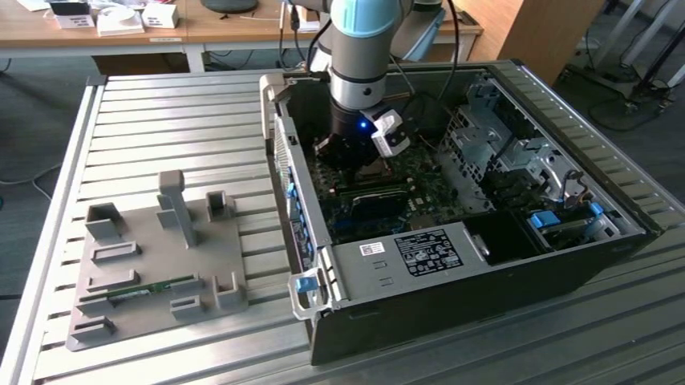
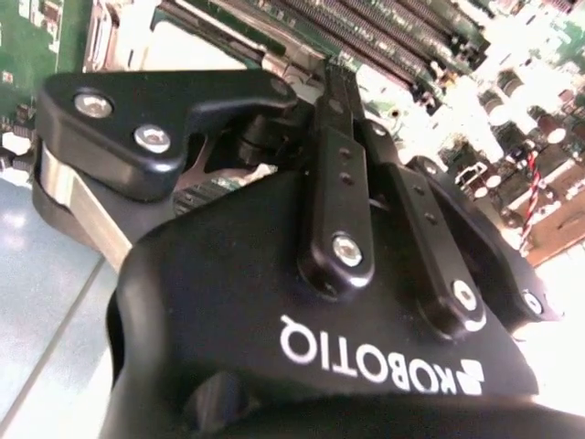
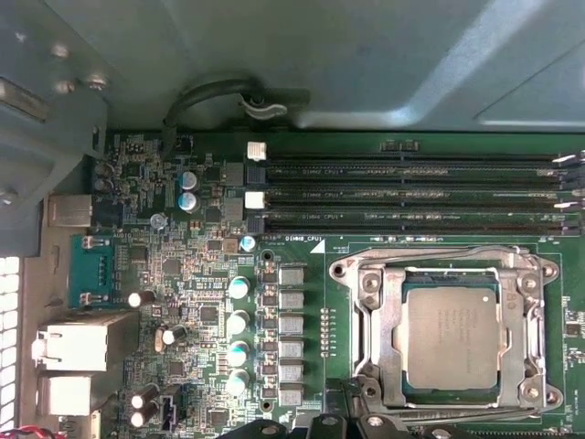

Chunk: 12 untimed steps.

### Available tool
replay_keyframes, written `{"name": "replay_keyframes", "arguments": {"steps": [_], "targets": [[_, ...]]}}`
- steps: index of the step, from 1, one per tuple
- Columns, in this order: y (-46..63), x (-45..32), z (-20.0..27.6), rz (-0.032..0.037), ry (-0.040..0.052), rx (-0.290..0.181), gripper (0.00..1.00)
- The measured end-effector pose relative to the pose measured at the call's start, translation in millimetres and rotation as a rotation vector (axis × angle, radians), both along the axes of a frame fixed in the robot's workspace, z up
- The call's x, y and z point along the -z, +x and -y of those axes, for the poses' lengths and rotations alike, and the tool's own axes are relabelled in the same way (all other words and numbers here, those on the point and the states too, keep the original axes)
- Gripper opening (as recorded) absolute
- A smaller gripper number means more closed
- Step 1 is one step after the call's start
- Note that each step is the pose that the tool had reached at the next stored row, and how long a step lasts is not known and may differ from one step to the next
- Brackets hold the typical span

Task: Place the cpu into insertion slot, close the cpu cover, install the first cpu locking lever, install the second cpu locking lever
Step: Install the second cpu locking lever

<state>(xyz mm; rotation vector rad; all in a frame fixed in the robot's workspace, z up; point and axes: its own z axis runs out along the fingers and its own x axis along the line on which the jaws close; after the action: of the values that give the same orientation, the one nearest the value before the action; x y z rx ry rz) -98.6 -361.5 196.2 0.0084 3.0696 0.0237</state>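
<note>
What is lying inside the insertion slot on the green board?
In the first wrist view the cpu lies inside the insertion slot, with the cpu cover framing its edges. The contacts beneath it are hidden.

Above the pale silver-grey square cpu point(image 3: 452, 335) under its silver metal frame cover point(image 3: 446, 329) you have open room. Long black memory slots point(image 3: 411, 192) run just beside it, and the grey metal case wall point(image 1: 281, 152) hems you in.
</note>
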Motion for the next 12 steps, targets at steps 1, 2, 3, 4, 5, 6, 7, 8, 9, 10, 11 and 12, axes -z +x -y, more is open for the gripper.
{"name": "replay_keyframes", "arguments": {"steps": [1, 2, 3, 4, 5, 6, 7, 8, 9, 10, 11, 12], "targets": [[0.0, -1.3, 0.1, -0.0004, -0.0006, 0.000, 0.11], [-0.2, -3.0, 0.2, -0.0012, -0.0016, 0.000, 0.11], [-0.2, -4.3, 0.2, -0.0011, -0.0014, 0.000, 0.11], [-0.2, -6.0, 0.2, -0.0010, -0.0014, 0.000, 0.11], [-0.2, -7.7, 0.3, -0.0012, -0.0016, 0.000, 0.11], [-0.2, -9.5, 0.3, -0.0012, -0.0017, 0.000, 0.11], [-0.2, -11.3, 0.3, -0.0012, -0.0017, 0.000, 0.11], [-0.2, -13.2, 0.3, -0.0012, -0.0016, 0.000, 0.11], [-0.2, -15.2, 0.3, -0.0011, -0.0016, 0.000, 0.11], [-0.2, -17.5, 0.3, -0.0011, -0.0016, 0.000, 0.11], [-0.2, -20.5, 0.3, -0.0012, -0.0016, 0.000, 0.11], [-0.2, -23.3, 0.3, -0.0012, -0.0016, 0.000, 0.11]]}}
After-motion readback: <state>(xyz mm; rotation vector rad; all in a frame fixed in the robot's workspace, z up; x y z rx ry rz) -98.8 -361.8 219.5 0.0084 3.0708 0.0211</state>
